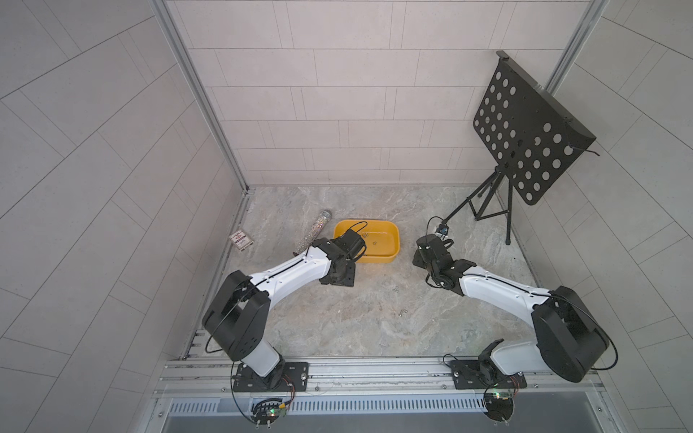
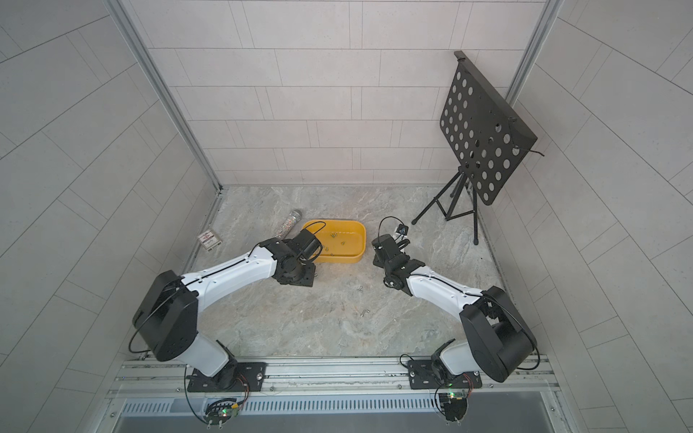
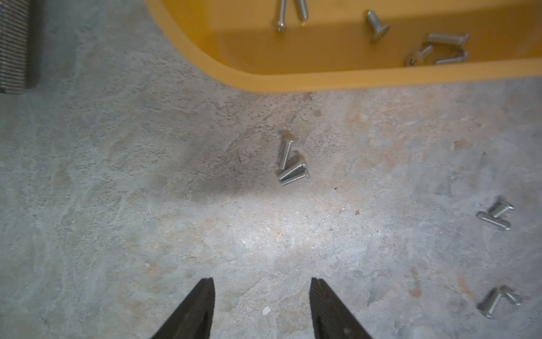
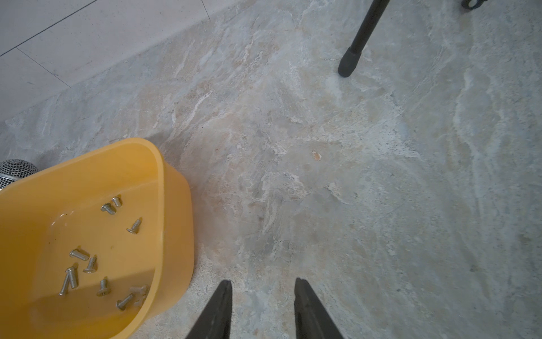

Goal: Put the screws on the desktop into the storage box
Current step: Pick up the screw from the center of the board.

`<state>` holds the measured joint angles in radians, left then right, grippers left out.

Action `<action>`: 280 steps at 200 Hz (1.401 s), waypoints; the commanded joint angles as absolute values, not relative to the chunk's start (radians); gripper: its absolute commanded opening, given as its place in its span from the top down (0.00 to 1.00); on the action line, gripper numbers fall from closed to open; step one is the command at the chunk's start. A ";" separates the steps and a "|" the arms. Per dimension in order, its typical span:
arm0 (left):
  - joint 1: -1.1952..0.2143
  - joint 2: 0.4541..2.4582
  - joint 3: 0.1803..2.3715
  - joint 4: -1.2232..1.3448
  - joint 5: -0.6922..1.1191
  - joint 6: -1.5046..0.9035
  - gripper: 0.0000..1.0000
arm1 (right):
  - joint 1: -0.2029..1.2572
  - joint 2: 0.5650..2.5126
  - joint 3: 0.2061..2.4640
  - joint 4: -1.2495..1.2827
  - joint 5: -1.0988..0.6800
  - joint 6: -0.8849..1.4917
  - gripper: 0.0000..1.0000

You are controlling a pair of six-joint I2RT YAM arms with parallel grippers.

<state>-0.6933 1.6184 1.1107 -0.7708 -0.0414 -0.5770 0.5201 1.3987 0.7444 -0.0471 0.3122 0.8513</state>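
L/R arms: left end effector (image 3: 261, 283) & right end effector (image 4: 264, 283) both open, empty, over table (image 3: 117, 205). Some screws (image 3: 291, 164) lie on table beside storage box (image 3: 293, 83) — others inside it.

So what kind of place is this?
Probably a robot test cell: left arm and right arm mounted on an aluminium rail, panel walls boxing in the desktop, a perforated black stand in the corner.
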 commanded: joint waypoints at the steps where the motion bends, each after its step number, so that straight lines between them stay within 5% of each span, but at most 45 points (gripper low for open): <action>1: -0.707 1.651 1.149 -0.751 -0.083 -0.582 0.41 | 0.512 1.410 0.729 -0.038 0.302 0.865 0.60; 280: -0.693 1.971 1.325 -0.680 -0.232 -0.575 0.64 | 0.493 1.445 0.738 -0.016 0.245 0.860 0.60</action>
